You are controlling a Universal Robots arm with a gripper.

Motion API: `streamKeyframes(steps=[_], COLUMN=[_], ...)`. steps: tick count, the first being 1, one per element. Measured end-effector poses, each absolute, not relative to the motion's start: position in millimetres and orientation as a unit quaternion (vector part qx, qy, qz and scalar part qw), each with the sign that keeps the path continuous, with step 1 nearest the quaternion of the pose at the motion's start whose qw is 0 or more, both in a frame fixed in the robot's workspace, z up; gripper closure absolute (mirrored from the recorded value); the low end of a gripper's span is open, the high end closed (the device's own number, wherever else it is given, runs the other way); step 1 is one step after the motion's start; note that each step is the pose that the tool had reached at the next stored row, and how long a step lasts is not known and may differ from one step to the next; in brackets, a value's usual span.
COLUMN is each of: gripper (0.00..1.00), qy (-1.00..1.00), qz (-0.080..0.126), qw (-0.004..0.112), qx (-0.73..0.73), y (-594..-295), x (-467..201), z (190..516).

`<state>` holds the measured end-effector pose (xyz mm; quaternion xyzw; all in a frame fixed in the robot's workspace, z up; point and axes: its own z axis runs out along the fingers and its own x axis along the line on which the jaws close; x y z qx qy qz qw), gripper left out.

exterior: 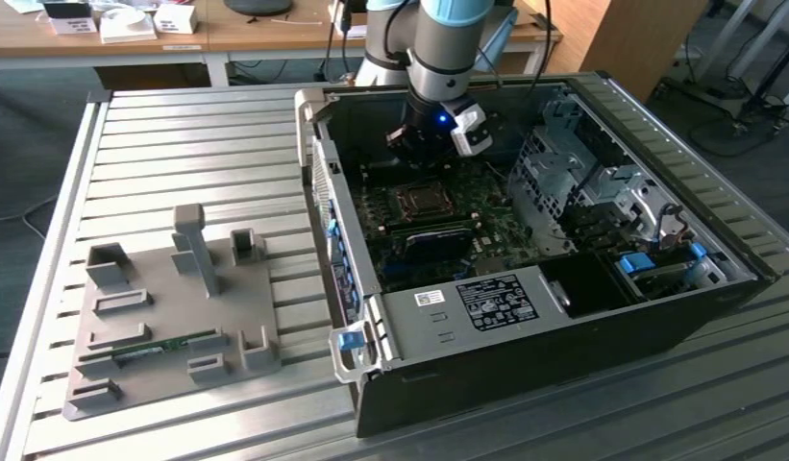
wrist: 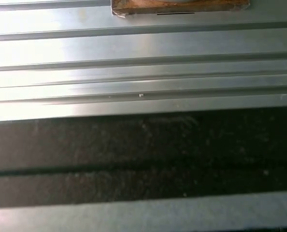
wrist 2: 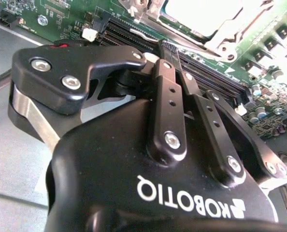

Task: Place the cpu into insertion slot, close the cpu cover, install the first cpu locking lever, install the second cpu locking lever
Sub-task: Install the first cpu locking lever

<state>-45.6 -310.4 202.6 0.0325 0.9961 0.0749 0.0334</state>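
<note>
Overhead, in the exterior view, the gripper [exterior: 427,154] hangs inside the open computer case [exterior: 651,317] just beyond the insertion slot [exterior: 420,201]. Second wrist view: jaws pressed together, pinching nothing; cpu [wrist 2: 201,12] sits seated under the cpu cover [wrist 2: 225,36]. Cover likely thin, stiff, light; press at its free edge.

Arm [exterior: 435,43] hangs near-vertical, wrist pointing down. Pincer [wrist 2: 165,53] black; in the second wrist view its fingers [wrist 2: 168,104] lie pressed side by side, no gap.
</note>
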Motion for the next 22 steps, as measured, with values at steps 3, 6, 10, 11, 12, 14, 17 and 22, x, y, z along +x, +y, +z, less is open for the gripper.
streamKeyframes(steps=[3, 6, 10, 11, 12, 14, 17, 22], gripper=[0.89, 0.89, 0.89, 0.89, 0.89, 0.89, 0.89, 0.89], qy=[0.996, 0.996, 0.996, 0.996, 0.996, 0.996, 0.996, 0.996], qz=[0.075, 0.075, 0.075, 0.075, 0.075, 0.075, 0.075, 0.074], qw=[0.033, 0.034, 0.034, 0.034, 0.034, 0.034, 0.034, 0.034], qx=[0.034, 0.038, 0.044, 0.044, 0.044, 0.044, 0.045, 0.045], y=[-310.4, -310.4, -310.4, -310.4, -310.4, -310.3, -310.4, -310.4], x=[-45.5, -45.2, -44.9, -44.9, -44.9, -44.8, -44.9, -44.8], z=[202.6, 202.5, 202.5, 202.5, 202.5, 201.9, 200.1, 199.2])
